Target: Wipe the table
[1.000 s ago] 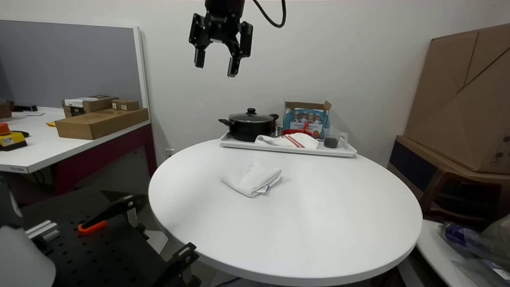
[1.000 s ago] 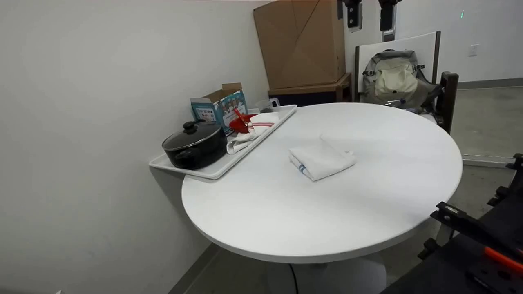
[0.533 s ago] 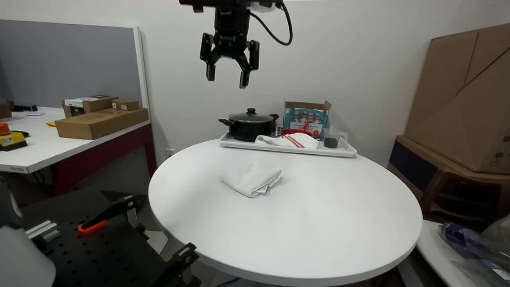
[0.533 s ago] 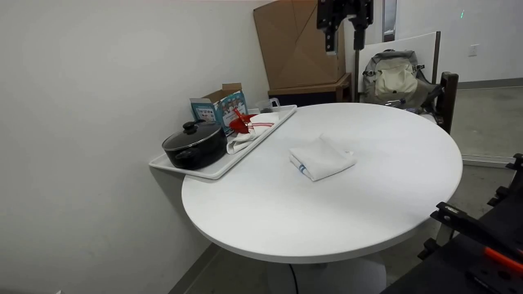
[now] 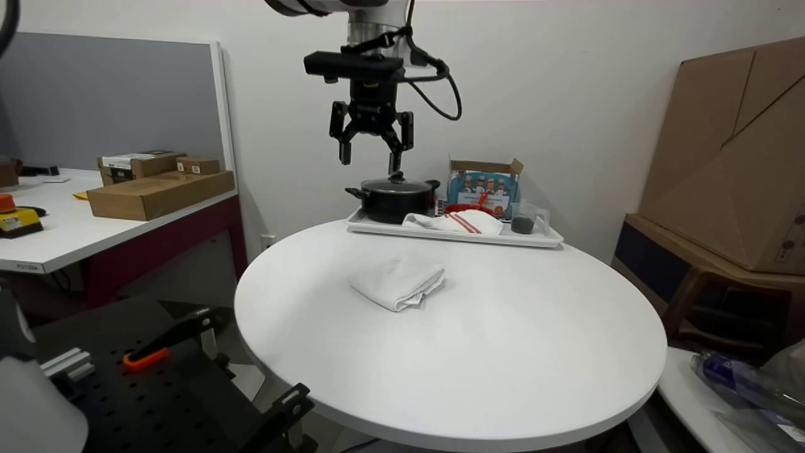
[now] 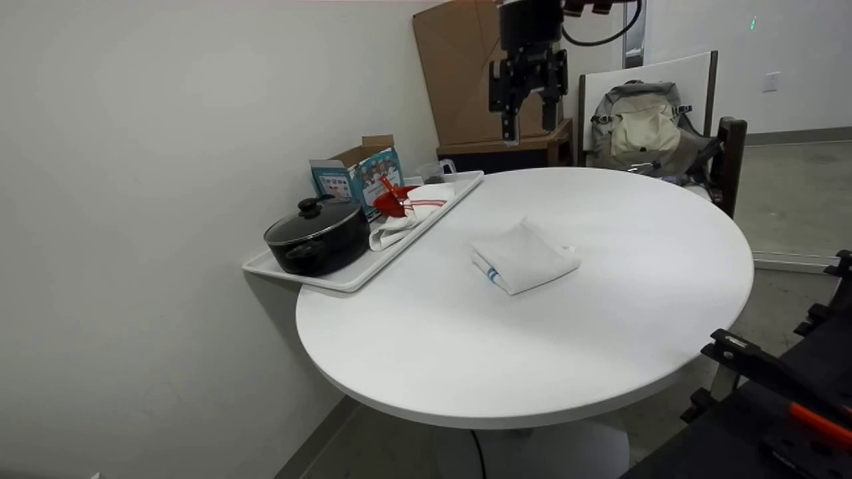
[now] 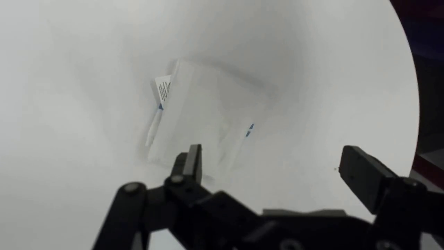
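Observation:
The large round white table point(image 5: 516, 352) shows in both exterior views point(image 6: 426, 359) and fills most of the wrist view point(image 7: 329, 86). A folded white cloth point(image 5: 397, 283) lies flat on it; it also shows in an exterior view point(image 6: 526, 259) with a blue stripe. In the wrist view the cloth point(image 7: 201, 111) shows a printed tag and blue marks. My gripper point(image 5: 370, 158) is open and empty, high above the table, in both exterior views point(image 6: 530, 126). In the wrist view my gripper point(image 7: 270, 151) has its fingers wide apart, the left fingertip overlapping the cloth's lower edge in the picture.
A white tray point(image 5: 534, 240) at the table's wall side holds a black lidded pot point(image 5: 393, 202), a red-striped towel point(image 5: 471, 221), a red item, a clear cup point(image 5: 523, 218) and a cardboard box point(image 5: 481, 187). A white desk point(image 5: 38, 242) and black perforated surface point(image 5: 138, 402) stand beside the table.
My gripper has come down steadily towards the table, drifting sideways a little, with more of the arm now in view. It has stayed open. The cloth and tray have not moved.

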You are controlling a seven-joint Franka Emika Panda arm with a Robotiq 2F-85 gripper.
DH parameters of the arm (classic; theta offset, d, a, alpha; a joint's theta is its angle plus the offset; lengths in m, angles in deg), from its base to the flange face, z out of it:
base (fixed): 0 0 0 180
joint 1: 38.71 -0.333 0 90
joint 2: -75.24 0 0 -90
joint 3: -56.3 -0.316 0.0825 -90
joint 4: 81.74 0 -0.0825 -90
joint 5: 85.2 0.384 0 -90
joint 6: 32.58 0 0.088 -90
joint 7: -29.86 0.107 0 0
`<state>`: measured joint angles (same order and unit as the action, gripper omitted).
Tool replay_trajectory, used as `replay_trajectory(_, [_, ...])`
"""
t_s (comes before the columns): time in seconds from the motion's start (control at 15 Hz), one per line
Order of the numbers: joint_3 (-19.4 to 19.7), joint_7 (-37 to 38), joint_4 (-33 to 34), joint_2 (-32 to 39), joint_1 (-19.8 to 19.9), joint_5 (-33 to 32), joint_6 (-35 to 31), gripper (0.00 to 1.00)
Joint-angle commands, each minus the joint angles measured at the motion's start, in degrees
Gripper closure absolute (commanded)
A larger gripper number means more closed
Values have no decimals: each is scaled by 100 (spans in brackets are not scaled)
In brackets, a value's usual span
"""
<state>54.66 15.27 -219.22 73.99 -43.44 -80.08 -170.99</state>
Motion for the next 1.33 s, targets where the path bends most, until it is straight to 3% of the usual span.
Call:
replay_trajectory(0.0, [1,-164,330,573,131,54,-144,0])
replay_trajectory(0.6, [-69,132,879,1940,280,-206,-756,0])
replay_trajectory(1.0, [-64,357,1443,2880,218,-478,-1085,0])
replay_trajectory(1.27, [145,891,1775,3369,-11,-915,-1458,0])
